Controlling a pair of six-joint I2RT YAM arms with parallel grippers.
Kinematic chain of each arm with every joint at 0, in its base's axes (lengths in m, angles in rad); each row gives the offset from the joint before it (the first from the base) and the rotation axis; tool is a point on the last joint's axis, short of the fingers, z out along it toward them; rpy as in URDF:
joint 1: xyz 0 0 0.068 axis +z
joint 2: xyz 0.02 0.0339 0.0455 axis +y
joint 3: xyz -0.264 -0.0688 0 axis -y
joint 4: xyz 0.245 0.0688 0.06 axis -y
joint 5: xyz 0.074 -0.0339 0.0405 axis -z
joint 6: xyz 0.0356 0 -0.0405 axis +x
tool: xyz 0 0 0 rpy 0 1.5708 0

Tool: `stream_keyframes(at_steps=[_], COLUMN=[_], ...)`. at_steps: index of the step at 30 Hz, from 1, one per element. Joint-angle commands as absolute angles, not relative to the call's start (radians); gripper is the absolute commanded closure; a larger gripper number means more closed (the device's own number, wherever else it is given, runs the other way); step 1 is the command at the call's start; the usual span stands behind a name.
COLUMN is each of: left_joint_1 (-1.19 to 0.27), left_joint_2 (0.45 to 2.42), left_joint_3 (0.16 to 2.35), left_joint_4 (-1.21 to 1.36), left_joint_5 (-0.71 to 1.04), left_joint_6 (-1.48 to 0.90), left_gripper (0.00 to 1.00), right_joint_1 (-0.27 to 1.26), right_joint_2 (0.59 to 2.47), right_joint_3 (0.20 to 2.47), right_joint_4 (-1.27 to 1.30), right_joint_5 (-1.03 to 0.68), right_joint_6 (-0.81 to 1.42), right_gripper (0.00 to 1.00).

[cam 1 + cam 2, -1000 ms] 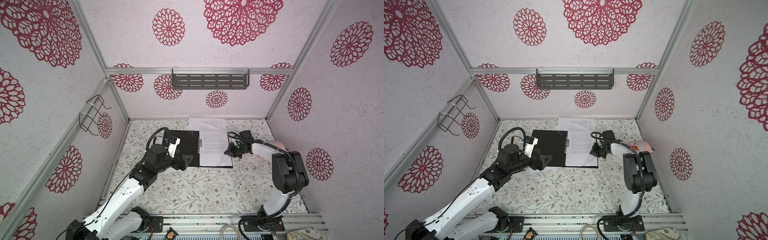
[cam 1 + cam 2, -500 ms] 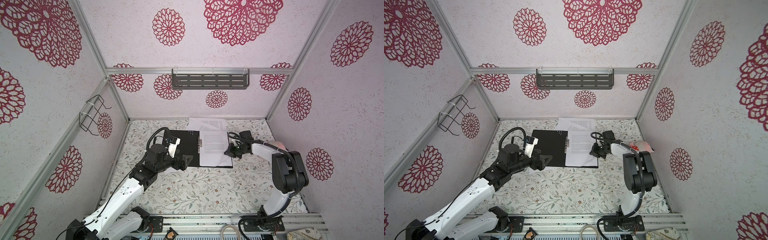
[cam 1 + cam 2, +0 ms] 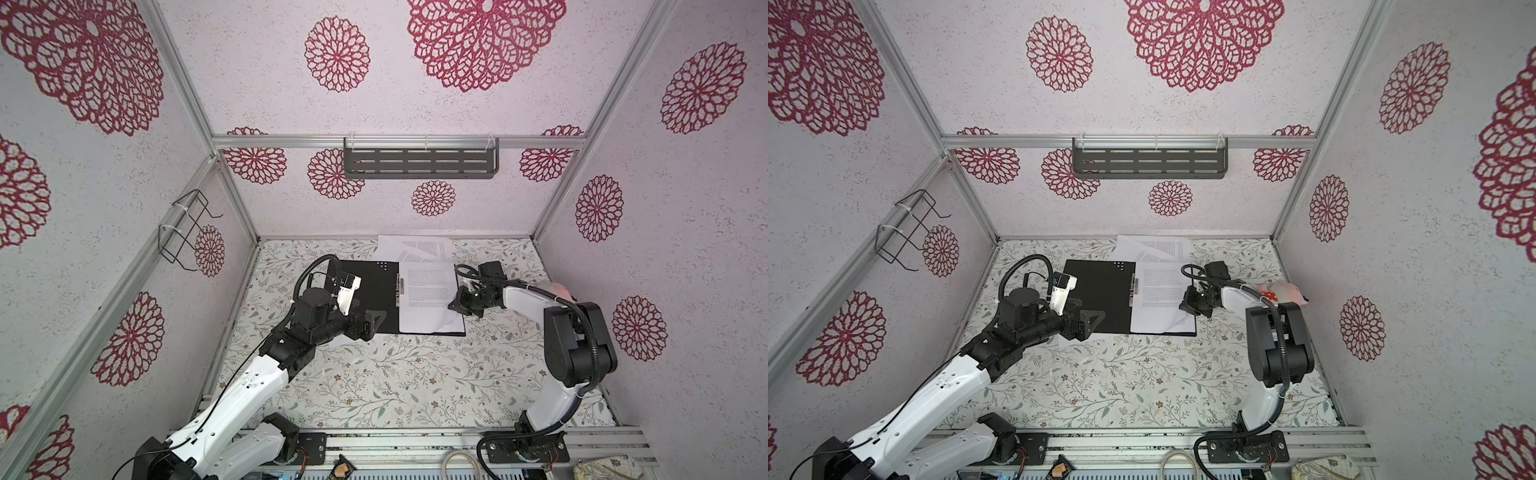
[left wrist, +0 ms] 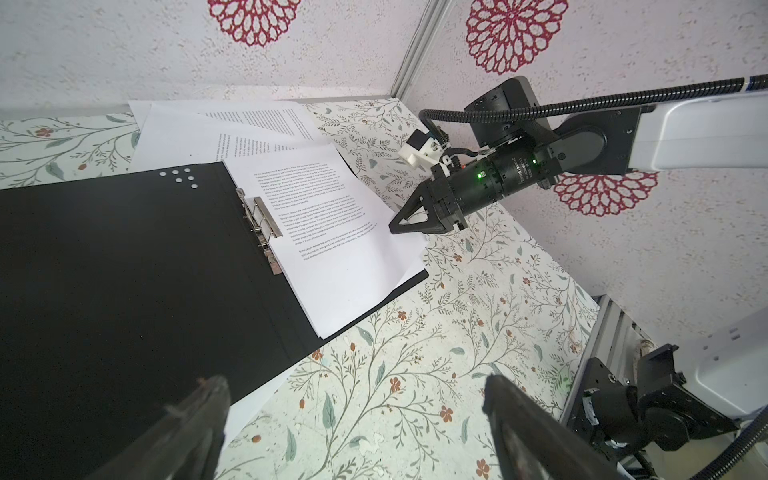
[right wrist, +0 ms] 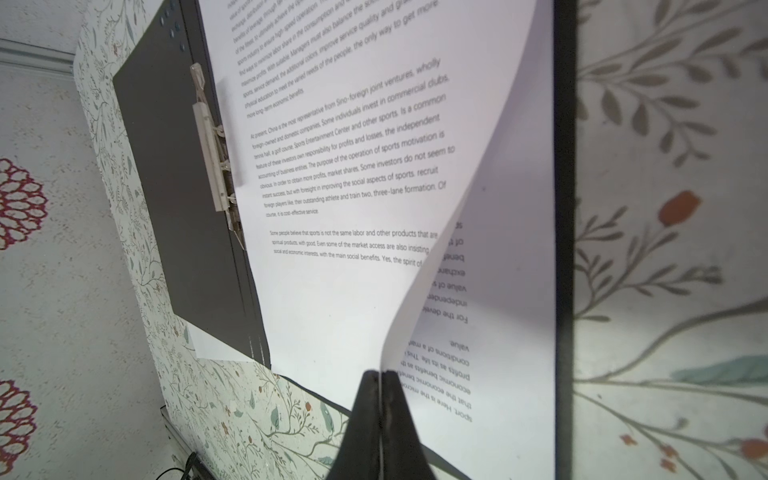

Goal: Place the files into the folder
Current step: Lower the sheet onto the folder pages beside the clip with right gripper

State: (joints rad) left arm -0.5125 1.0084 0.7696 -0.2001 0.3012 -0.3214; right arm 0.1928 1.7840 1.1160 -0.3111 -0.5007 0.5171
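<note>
A dark slotted shelf (image 3: 419,163) hangs on the back wall (image 3: 374,218), which is pale textured panelling printed with crimson rosettes and framed by aluminium posts (image 3: 232,195). Below and left of the shelf, a black wire rack (image 3: 183,230) is tied to the side wall. Beneath the shelf spreads the evenly lit surface (image 3: 395,382), covered in a leafy floral print.

the left arm (image 3: 249,382) is stretched forward from the near rail, and the left gripper (image 4: 353,384) is held well above the table with its jaws spread wide. the right arm (image 3: 575,349) is folded at the elbow with the forearm turned inward. the right gripper (image 5: 380,374) is pinched closed on the curled edge of a paper sheet (image 5: 353,291).
</note>
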Motion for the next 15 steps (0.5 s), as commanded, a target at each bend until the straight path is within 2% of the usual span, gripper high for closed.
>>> stream_keyframes(at_steps=[1, 7, 15], left_joint_1=[-0.516, -0.515, -0.515], left_joint_2=[1.008, 1.006, 1.002], left_joint_3=[0.801, 0.801, 0.801], left_joint_4=[-0.199, -0.199, -0.196], left_joint_5=[0.298, 0.299, 0.304], left_joint_6=[-0.296, -0.298, -0.299], left_gripper=[0.02, 0.01, 0.01], right_joint_1=[0.197, 0.197, 0.196], right_joint_2=[1.759, 1.745, 1.720], right_joint_3=[1.117, 1.115, 1.129], right_joint_4=[-0.318, -0.337, -0.411], right_joint_5=[-0.509, -0.474, -0.378], right_joint_6=[0.519, 0.509, 0.483], right_gripper=[0.86, 0.55, 0.30])
